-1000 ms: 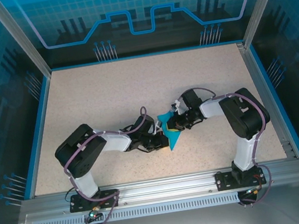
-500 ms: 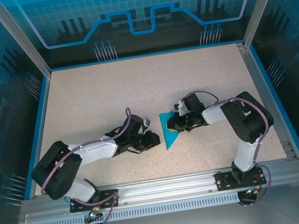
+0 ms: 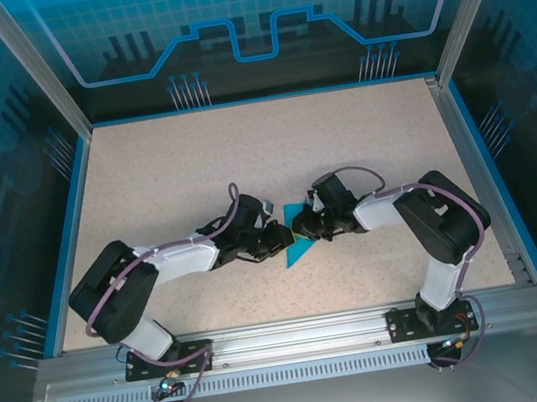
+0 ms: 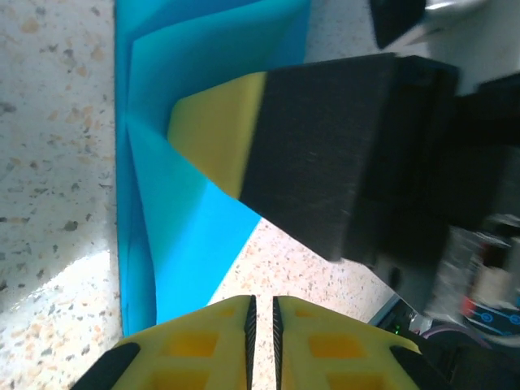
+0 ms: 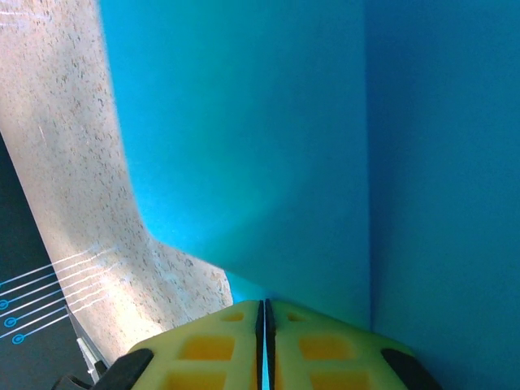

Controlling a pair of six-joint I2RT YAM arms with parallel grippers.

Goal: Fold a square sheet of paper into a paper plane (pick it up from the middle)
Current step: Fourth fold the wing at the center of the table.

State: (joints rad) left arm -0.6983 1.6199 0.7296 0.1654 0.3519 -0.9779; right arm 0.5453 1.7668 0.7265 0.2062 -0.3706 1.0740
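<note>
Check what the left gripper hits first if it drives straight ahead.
Left gripper would likely meet the paper first, then the right gripper's finger on it; height above the table is unclear.

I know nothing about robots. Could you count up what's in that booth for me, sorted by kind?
Robot arms: 2 (left arm, right arm)
Folded blue paper: 1
Total: 3
</note>
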